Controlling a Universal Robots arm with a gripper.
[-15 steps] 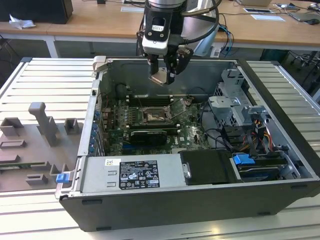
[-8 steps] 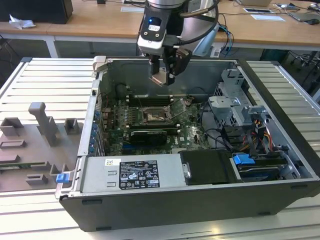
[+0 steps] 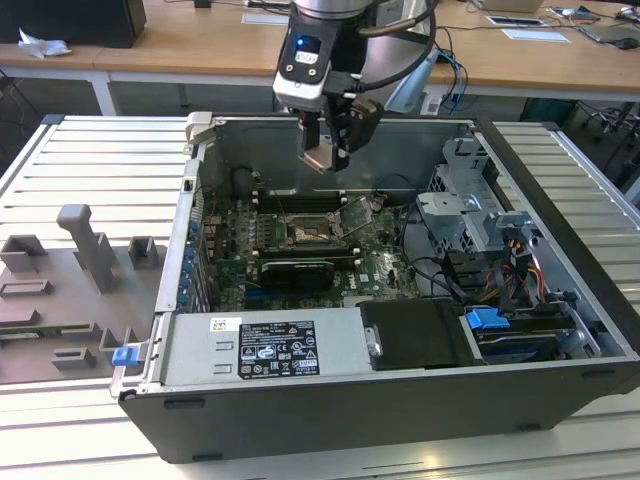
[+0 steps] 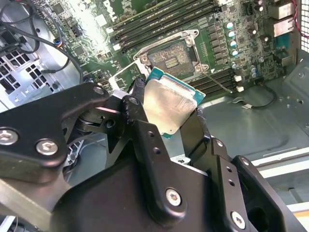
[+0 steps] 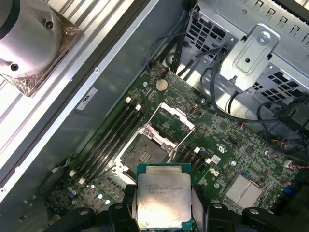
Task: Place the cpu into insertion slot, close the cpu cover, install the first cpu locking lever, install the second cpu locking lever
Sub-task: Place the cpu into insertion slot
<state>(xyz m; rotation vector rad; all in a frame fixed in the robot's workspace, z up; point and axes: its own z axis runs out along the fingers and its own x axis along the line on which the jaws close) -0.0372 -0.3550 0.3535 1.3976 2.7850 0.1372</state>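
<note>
Between the jaws, the cpu (image 4: 170, 107) is clamped by two opposite edges, its pale metal face showing in both wrist views, held in the air above the green circuit board (image 5: 227, 145). Beneath and just ahead of the jaws lies the insertion slot (image 5: 143, 153), uncovered and dark-centred. Beyond it, farther from the jaws, the cpu cover (image 5: 174, 117) stands swung open. Long black memory slots (image 5: 110, 139) run alongside the socket.

A robotics lab: an opened desktop computer case (image 3: 330, 425) lies on a slotted aluminium bench (image 3: 90, 160) under a robot gripper (image 3: 328, 158). Grey fixture blocks (image 3: 85, 250) sit at nine o'clock of the case, and wooden desks (image 3: 200, 55) strewn with papers (image 3: 535, 33) run along twelve o'clock.
</note>
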